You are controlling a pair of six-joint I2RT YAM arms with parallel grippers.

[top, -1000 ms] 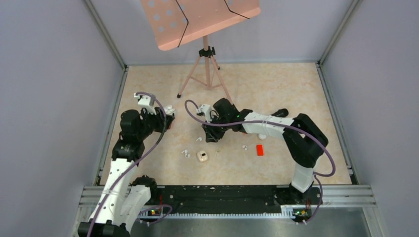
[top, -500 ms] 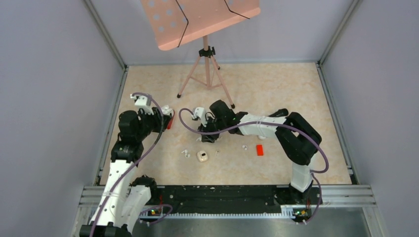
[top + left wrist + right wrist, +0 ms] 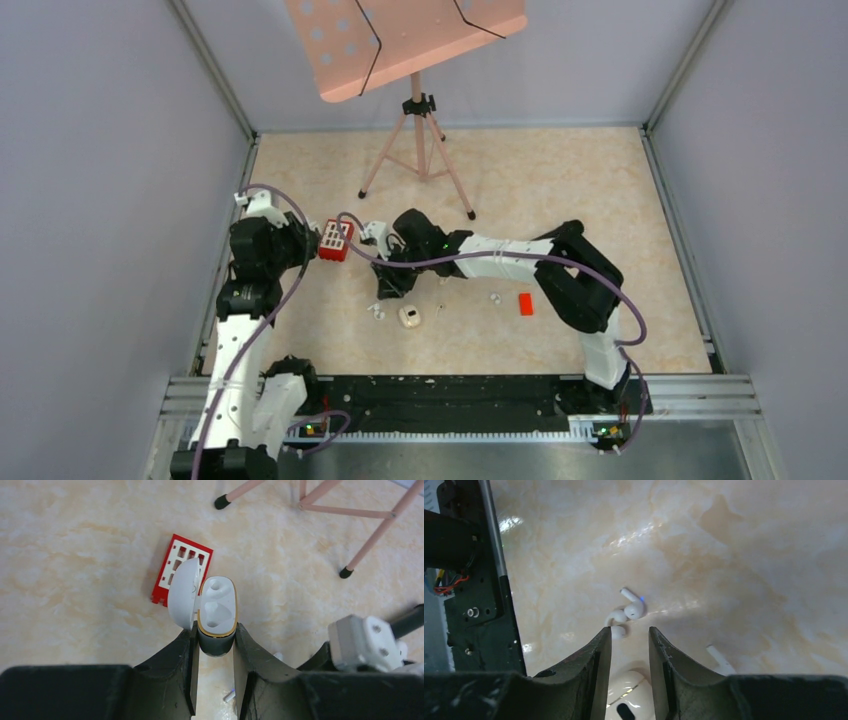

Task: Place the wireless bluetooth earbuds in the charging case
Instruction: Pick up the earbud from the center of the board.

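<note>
Earbuds (image 3: 624, 615), two white ones touching, lie just beyond the right gripper's (image 3: 629, 629) parted, empty fingertips, toward the bench's near edge. One open charging case (image 3: 216, 607) sits clamped in the left gripper (image 3: 215, 629) near the left edge.

Top view is bright and even, lit softly from overhead, with nothing blown out. The arms and the pink stand (image 3: 400, 40) throw only faint, fuzzy shadows on the table (image 3: 560, 190), and the walls lean outward toward the edges, wide-angle style. Left wrist view is bright and pretty crisp on the charging case (image 3: 216, 605), but the left gripper (image 3: 215, 635) is just a dark mass with no detail. Right wrist view is dimmer and warmer. White glare streaks run across the glossy tabletop, the earbuds (image 3: 626, 612) look slightly soft, and the right gripper (image 3: 629, 630) up close is blurry and underexposed.
</note>
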